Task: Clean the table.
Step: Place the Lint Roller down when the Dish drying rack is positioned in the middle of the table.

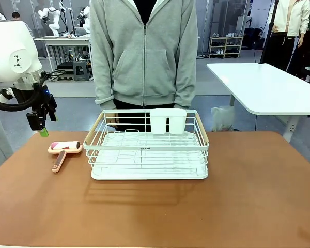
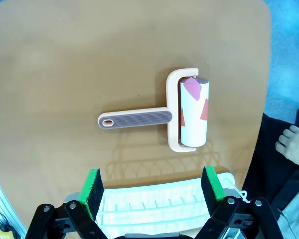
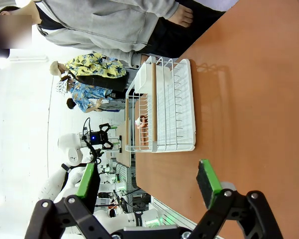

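Reddish-brown worktop (image 1: 155, 206), wide and matte, stretching across the front view from near edge to far edge

White wire rack (image 1: 147, 150) with wooden side handles near the far middle of the worktop; white cup (image 1: 168, 121) hung on its far rail

Lint roller (image 1: 63, 148) flat on the worktop just left of the rack, apart from it; pink frame, white roll with pink patches, ribbed handle pointing toward the near side

Left pincer (image 1: 43, 126) hanging in the air above the far left corner, over the roller and not touching it; green pads pointing down

From the left wrist, same left pincer (image 2: 152, 186) with jaws spread wide and nothing between them; roller (image 2: 174, 112) straight below, rack (image 2: 159, 206) between the two pads at the bottom

From the right wrist, right pincer (image 3: 148, 184) also released, jaws well apart, nothing held; rack (image 3: 162, 112) farther off on the worktop (image 3: 249, 99), scene turned sideways

Person in a grey zip hoodie (image 1: 143, 51) standing at the far side behind the rack, arms down

White-topped table (image 1: 268, 88) behind, to the right
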Robot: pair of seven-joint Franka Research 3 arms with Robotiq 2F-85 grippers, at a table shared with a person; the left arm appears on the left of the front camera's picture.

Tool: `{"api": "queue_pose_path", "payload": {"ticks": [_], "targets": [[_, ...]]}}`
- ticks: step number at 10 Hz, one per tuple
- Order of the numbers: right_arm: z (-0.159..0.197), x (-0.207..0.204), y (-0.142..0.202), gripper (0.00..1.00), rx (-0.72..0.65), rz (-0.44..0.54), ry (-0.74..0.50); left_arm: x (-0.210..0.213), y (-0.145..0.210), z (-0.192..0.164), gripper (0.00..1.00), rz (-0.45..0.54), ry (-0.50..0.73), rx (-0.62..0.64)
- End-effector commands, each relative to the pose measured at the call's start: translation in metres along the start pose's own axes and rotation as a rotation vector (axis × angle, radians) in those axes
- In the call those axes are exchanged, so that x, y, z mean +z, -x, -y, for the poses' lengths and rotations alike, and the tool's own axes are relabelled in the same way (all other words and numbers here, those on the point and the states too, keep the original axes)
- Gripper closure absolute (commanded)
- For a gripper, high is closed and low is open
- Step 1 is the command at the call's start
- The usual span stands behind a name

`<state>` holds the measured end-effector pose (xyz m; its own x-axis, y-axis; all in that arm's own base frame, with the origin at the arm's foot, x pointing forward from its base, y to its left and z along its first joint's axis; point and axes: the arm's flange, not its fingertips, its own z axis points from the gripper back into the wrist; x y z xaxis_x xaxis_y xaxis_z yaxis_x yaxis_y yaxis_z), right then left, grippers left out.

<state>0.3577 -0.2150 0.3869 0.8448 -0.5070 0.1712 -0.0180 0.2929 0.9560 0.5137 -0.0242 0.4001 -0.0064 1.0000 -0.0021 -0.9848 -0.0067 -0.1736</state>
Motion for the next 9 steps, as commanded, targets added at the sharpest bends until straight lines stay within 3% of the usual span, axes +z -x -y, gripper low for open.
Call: {"api": "queue_pose_path", "payload": {"ticks": [1, 9], "targets": [[-0.0022, 0.0008, 0.0016, 0.0, 0.001, 0.003, -0.002, 0.001, -0.0009, 0.0005, 0.0, 0.005, 0.007, 0.002], [-0.0022, 0.0008, 0.0016, 0.0, 0.001, 0.003, -0.002, 0.001, -0.0009, 0.0005, 0.0, 0.005, 0.007, 0.002]]}}
